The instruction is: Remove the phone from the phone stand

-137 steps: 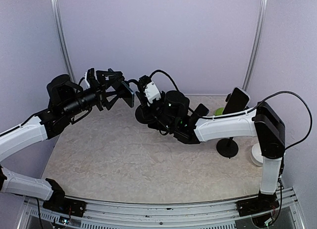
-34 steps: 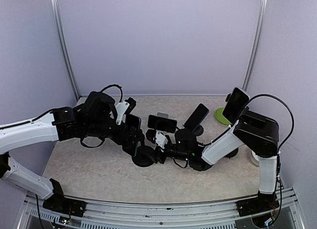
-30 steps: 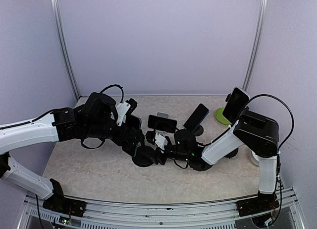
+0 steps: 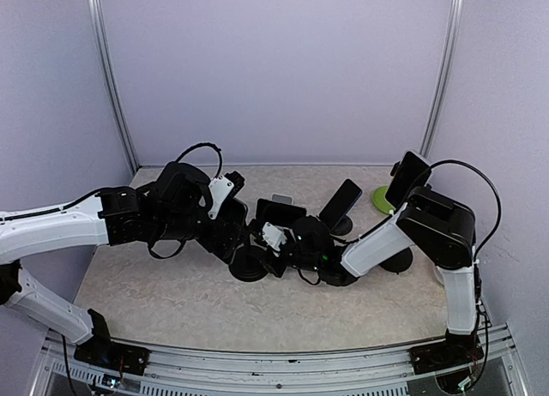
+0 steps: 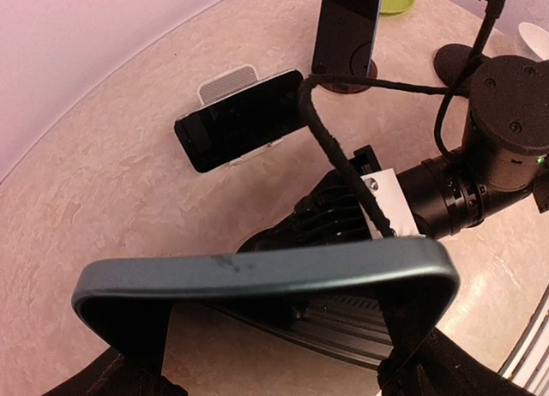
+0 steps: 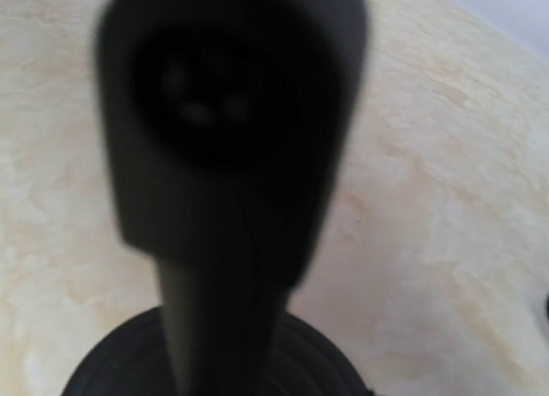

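The phone (image 5: 257, 272) shows in the left wrist view as a blue-grey edge spanning the frame. My left gripper (image 5: 270, 306) is shut on it, one finger at each end. In the top view the left gripper (image 4: 233, 227) sits just above the phone stand (image 4: 247, 267), a black stand with a round base. My right gripper (image 4: 260, 249) reaches in low from the right, right up against the stand. The right wrist view is filled by the stand's blurred black head and stem (image 6: 223, 156). Its own fingers do not show there.
Another phone lies on a white stand (image 4: 279, 211) behind the grippers. A second one leans on a black stand (image 4: 341, 203). A tall stand at the right holds a third phone (image 4: 407, 180). A green disc (image 4: 386, 199) lies at the back right.
My right gripper has slid left, closer against the stand. My left arm has shifted slightly right, with the phone still in its fingers.
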You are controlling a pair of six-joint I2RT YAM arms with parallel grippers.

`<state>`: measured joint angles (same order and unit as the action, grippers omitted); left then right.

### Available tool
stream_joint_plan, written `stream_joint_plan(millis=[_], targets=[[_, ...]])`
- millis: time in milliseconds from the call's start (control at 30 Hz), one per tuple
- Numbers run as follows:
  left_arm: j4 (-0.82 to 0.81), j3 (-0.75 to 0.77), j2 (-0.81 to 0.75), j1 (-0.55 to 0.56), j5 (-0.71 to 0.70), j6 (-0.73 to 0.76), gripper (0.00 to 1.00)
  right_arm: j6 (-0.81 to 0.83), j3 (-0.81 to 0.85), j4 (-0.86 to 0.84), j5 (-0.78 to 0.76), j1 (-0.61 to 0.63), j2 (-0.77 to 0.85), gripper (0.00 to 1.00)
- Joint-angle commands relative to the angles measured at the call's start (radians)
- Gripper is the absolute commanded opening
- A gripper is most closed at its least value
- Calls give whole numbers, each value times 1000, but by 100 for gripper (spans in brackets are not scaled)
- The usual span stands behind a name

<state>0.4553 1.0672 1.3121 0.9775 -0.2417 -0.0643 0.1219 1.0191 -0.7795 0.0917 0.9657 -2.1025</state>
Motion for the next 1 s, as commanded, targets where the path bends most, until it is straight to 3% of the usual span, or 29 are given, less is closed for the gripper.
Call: stream_joint_plan(millis=[0,367,467,533,567,700,967], targets=[[5,27,31,3,-41,-60,35,-11,33,-8,-81,-51,-12,44],[44,80,92,-29,-81,-141,64,6,-7,16,57,-75,91,52],[40,88,88,-44,-59,-149,80,-6,-31,35,98,-74,140,58],[36,88,82,-46,-42,-146,96,-22,-38,53,118,-74,172,63],[32,87,79,-46,-26,-136,99,-32,-42,64,126,-73,187,66],[6,71,53,-51,30,-119,99,-65,-59,108,163,-72,243,76],[-33,70,1,-59,79,-106,99,-152,-127,186,205,-61,355,85]])
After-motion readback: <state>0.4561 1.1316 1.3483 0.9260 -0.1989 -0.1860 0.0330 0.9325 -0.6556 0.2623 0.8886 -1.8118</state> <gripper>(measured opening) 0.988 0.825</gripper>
